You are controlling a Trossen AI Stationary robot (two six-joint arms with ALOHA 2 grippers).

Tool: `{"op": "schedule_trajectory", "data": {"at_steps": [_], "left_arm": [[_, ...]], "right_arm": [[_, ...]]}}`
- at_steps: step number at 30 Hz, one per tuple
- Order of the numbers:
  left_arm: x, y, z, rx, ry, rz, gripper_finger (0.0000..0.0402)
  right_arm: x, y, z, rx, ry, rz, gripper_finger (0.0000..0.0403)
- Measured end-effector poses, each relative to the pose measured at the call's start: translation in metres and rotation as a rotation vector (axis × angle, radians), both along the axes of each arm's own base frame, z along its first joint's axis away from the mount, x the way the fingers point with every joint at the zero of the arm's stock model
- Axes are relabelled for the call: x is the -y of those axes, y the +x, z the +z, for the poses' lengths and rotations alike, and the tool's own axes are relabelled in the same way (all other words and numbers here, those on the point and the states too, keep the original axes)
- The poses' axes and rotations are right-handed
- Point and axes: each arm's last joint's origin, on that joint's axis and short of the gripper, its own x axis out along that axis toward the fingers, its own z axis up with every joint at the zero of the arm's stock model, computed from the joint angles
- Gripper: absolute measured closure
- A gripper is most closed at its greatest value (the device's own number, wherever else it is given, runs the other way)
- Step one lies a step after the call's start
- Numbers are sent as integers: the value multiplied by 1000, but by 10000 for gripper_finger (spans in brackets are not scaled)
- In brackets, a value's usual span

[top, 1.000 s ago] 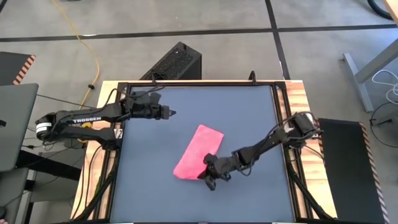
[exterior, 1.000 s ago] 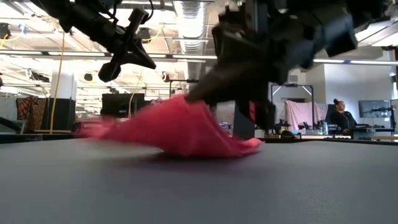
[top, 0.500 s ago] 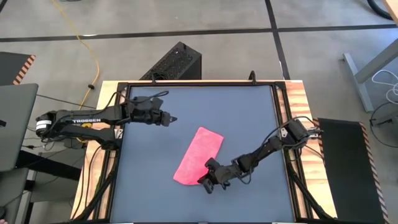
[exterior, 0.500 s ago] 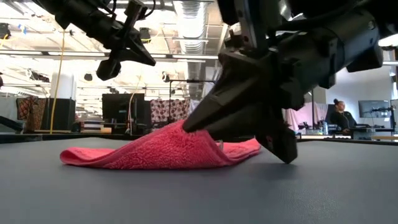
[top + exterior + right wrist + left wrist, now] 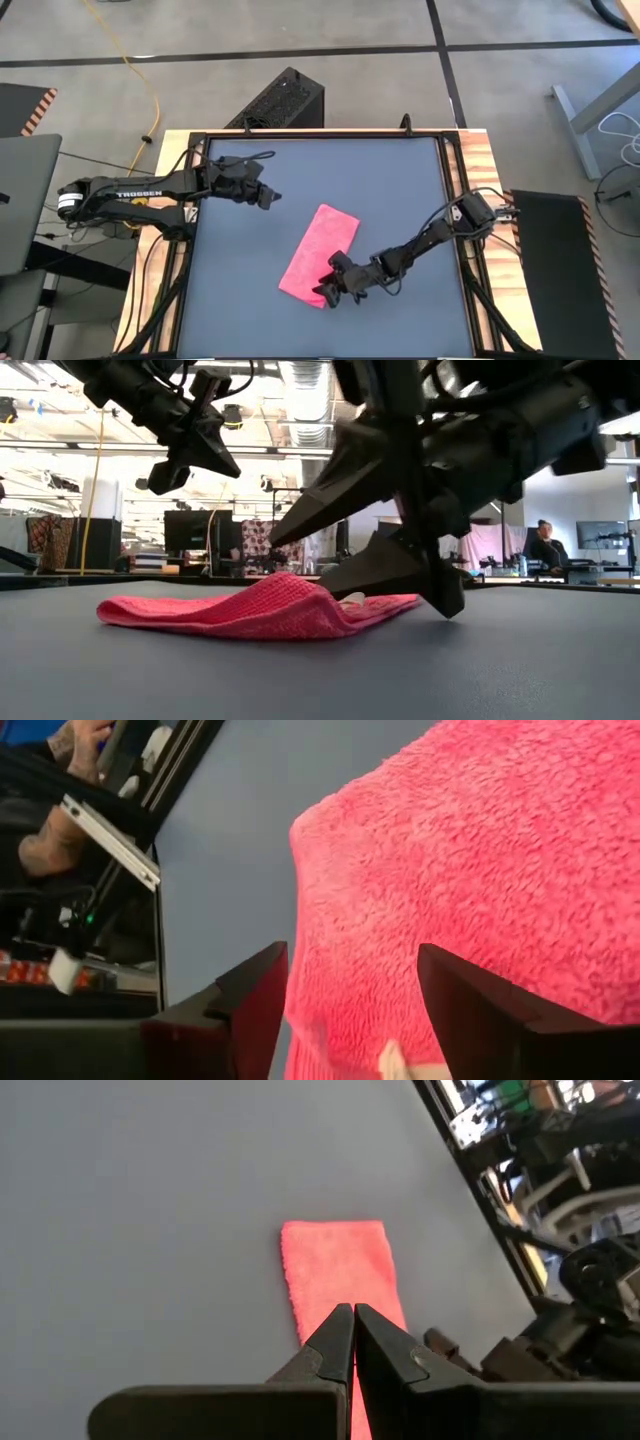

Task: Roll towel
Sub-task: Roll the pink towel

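The pink towel [image 5: 318,250] lies on the dark grey mat [image 5: 240,300] as a folded strip, slanting from the middle toward the near edge. In the low view the towel [image 5: 250,610] rests flat with a low hump. My right gripper [image 5: 326,291] is open at the towel's near end, one finger raised above the cloth and the other low beside it [image 5: 300,560]. In the right wrist view the fingers stand either side of that end [image 5: 350,955]. My left gripper [image 5: 272,198] hangs shut above the mat, left of the towel's far end. My right gripper stands open around the towel's near end [image 5: 340,1020]. Its lower finger [image 5: 385,575] lies close along the cloth, slanting in from the table's right and far side. I cannot tell whether it touches.
A black frame and wooden border [image 5: 470,170] surround the mat. Bare mat lies left of and beyond the towel. A laptop [image 5: 20,200] sits off the table's left, and a black box [image 5: 285,100] stands beyond the far edge. A person's arm [image 5: 50,840] shows beyond the table.
My right gripper has opened and let go of the towel's near end. That end was held up in a hump a second ago and has sunk flat onto the mat. My left gripper has drifted a little toward the near edge, still shut.
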Motion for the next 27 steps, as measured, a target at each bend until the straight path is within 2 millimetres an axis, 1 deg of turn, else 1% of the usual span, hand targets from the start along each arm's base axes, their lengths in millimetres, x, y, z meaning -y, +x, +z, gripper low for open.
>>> {"op": "schedule_trajectory", "data": {"at_steps": [3,5,13,16,20,23,25,27], "left_arm": [[1,-1,-2,-18,-8,-42,401],[2,-1,-2,-22,-11,-53,401],[6,0,-2,-27,-5,-63,401],[6,0,-3,-33,9,-72,401],[6,-1,-4,-45,19,-79,401],[6,-1,-4,-49,18,-79,401],[6,-2,-5,-57,17,-79,401],[6,-2,-5,-65,24,-75,401]], "right_arm": [[-6,-3,0,10,-28,-18,163],[-5,-3,0,6,-19,-43,170],[19,6,0,-3,-4,-130,200],[26,9,7,14,-7,-146,211],[36,10,26,52,-41,-152,227],[43,0,43,24,-125,-232,240],[46,-13,52,-31,-183,-300,250],[49,-29,56,-102,-213,-354,260]]}}
